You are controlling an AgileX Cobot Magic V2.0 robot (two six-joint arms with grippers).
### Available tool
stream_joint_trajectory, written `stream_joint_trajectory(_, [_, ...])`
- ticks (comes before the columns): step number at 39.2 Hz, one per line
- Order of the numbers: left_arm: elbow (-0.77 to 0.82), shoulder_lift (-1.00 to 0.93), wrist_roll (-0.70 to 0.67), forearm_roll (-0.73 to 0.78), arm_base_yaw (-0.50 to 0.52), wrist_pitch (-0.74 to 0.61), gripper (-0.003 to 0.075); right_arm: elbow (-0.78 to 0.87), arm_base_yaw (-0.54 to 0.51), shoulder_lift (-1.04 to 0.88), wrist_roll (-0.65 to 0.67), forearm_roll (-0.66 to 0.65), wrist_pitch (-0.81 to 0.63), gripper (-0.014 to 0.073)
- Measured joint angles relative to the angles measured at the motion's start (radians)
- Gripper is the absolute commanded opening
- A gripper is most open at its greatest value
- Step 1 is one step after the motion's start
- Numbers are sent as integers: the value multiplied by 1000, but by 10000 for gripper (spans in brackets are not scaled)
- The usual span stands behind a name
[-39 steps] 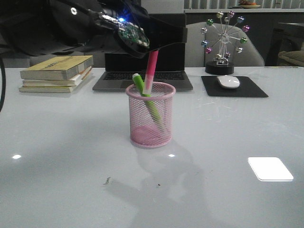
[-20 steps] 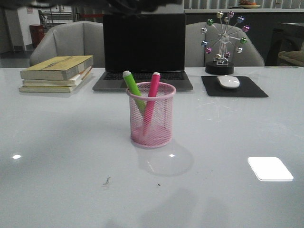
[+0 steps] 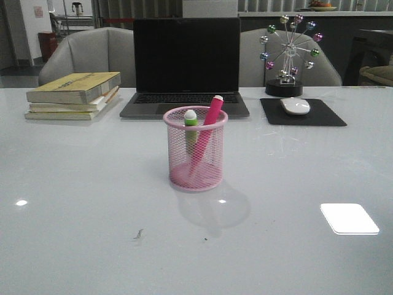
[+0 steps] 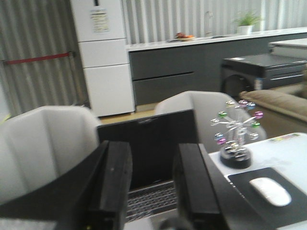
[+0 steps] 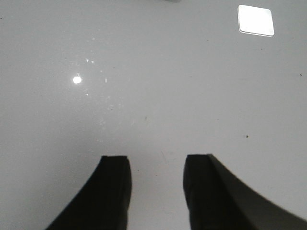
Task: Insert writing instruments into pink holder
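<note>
Seeing both highlighters standing in the pink mesh holder (image 3: pixel 195 149) mid-tabletop (image 3: pixel 92 203).
Green highlighter (image 3: pixel 191 124) and pink highlighter (image 3: pixel 207 132) lean inside; my left pincer (image 4: pixel 152 184) and right pincer (image 5: pixel 157 184) are spread, empty.

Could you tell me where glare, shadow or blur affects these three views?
Front view: small spots of light glare on the glossy table, and the pink holder casts a soft shadow toward the camera. Left wrist view: slightly soft, with dark fingers. Right wrist view: a small highlight.
</note>
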Motion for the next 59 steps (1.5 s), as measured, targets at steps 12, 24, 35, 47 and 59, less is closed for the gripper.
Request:
stream_joint_trajectory(12, [119,-258,2,6,245,209,312,0,0,0,0,0,0,393])
stream_joint_trajectory(24, [395,-521,2,9,348,245,312,0,0,0,0,0,0,393])
stream_joint_trajectory(35, [577,-669,2,9,350,253,312,0,0,0,0,0,0,393])
stream_joint_trajectory(47, [594,-676,2,9,351,238,311,0,0,0,0,0,0,260])
stream_joint_trajectory(59, [594,-676,2,9,351,230,311,0,0,0,0,0,0,56])
